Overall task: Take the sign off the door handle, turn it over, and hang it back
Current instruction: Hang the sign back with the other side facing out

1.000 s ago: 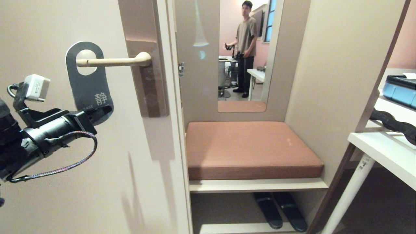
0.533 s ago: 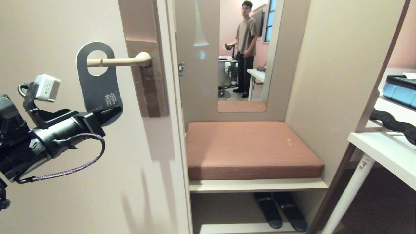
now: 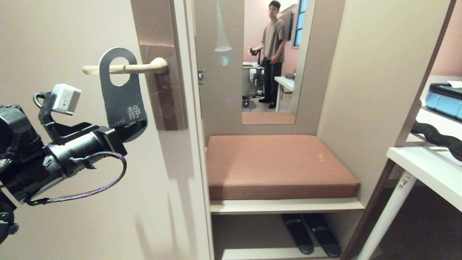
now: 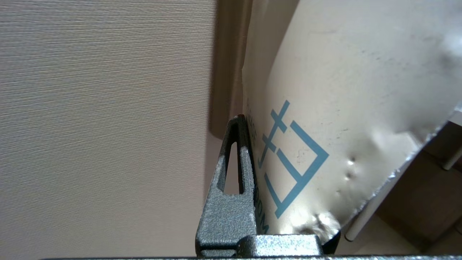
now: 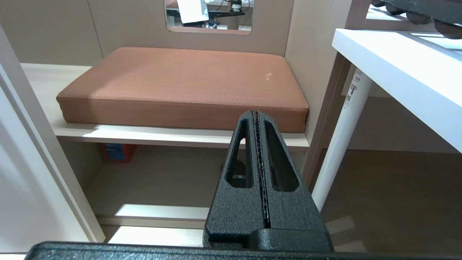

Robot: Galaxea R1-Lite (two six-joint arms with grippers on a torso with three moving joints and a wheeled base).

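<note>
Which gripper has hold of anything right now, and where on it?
The left gripper pinches the sign at its bottom rounded end, its hole threaded on the door handle. The right gripper holds nothing, jaws shut.

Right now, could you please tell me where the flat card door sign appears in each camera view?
Head view: the flat card door sign, dark side out, hangs on the cream lever handle, lower end in the left pincer.
Left wrist view: its white side fills the frame beside the finger.
Right wrist view: absent.
Shared landmark: the beige door.
</note>
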